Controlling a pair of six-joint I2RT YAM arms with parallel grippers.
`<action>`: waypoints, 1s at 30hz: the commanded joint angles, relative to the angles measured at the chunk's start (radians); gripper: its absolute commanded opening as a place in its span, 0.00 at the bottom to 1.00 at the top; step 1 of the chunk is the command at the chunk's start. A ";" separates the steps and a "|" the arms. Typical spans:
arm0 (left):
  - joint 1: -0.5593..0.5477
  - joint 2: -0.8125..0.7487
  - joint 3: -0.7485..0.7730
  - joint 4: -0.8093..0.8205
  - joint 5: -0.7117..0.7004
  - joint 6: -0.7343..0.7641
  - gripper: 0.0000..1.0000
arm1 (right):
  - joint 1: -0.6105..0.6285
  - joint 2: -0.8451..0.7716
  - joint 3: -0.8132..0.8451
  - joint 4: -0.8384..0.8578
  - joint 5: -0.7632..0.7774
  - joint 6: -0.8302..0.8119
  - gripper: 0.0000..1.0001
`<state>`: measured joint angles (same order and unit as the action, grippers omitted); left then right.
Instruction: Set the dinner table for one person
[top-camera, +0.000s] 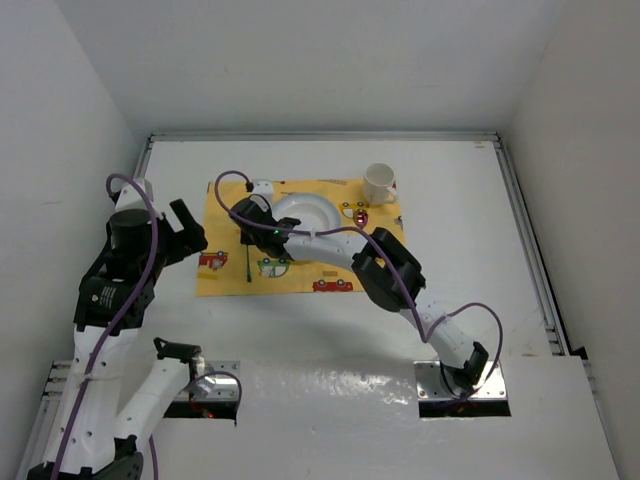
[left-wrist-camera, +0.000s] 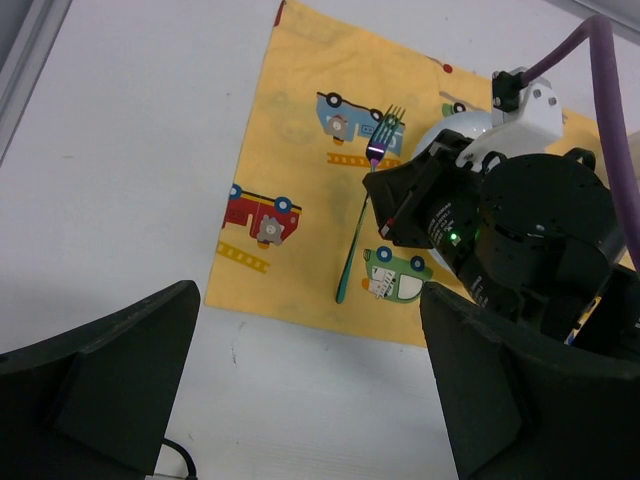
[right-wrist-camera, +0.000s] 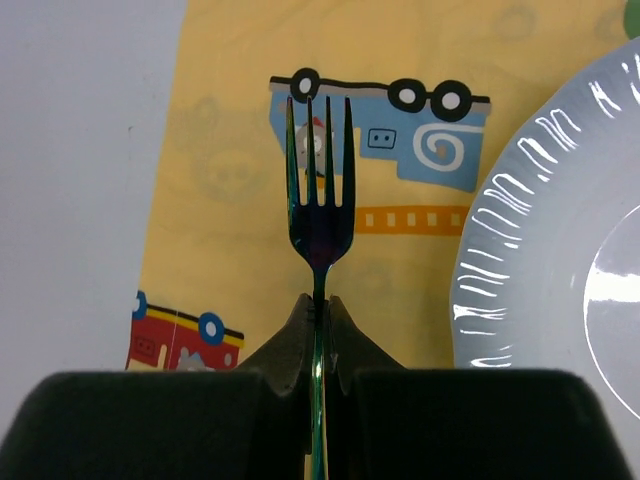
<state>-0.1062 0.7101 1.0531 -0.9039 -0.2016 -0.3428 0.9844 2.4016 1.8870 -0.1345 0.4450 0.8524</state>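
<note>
**Asker:** What is your right hand doing?

**Me:** My right hand (right-wrist-camera: 318, 312) is clamped on the fork (right-wrist-camera: 319, 190). Both fingers (right-wrist-camera: 290, 345) press against its neck just below the tines. The tines point away from me, over the blue car printed on the yellow placemat (right-wrist-camera: 215, 200). The handle runs back toward the near edge of the cloth.

**Asker:** Is the fork lying on the cloth?

**Me:** I cannot tell whether it touches. Seen from above, it is over the left part of the placemat, just left of the white plate (top-camera: 300, 205).

**Asker:** And your left hand?

**Me:** My left hand (top-camera: 188, 232) is apart, its two fingers spread wide with nothing between them. It hangs over bare white just beside the placemat's left edge, and its camera looks across at the fork and my other wrist.

**Asker:** Where is the surface in all this?

**Me:** The surface (top-camera: 470, 240) lies under everything, white and matte, with grey rails along its far and side edges. The placemat lies flat on it, left of the middle. The plate rests on the cloth. A white cup (top-camera: 379, 183) stands upright at the cloth's far right corner, near the plate but apart from it.
</note>
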 joint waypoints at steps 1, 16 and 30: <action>-0.013 -0.015 0.005 0.019 0.005 -0.002 0.91 | 0.002 0.010 0.070 0.047 0.067 0.016 0.00; -0.024 -0.023 -0.011 0.013 0.016 -0.002 0.91 | 0.003 0.102 0.113 0.029 0.081 0.043 0.05; -0.026 -0.032 -0.025 0.014 0.018 -0.001 0.91 | 0.002 0.122 0.095 0.050 0.092 0.119 0.03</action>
<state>-0.1192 0.6868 1.0321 -0.9119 -0.1936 -0.3424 0.9844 2.5259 1.9564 -0.1337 0.5137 0.9272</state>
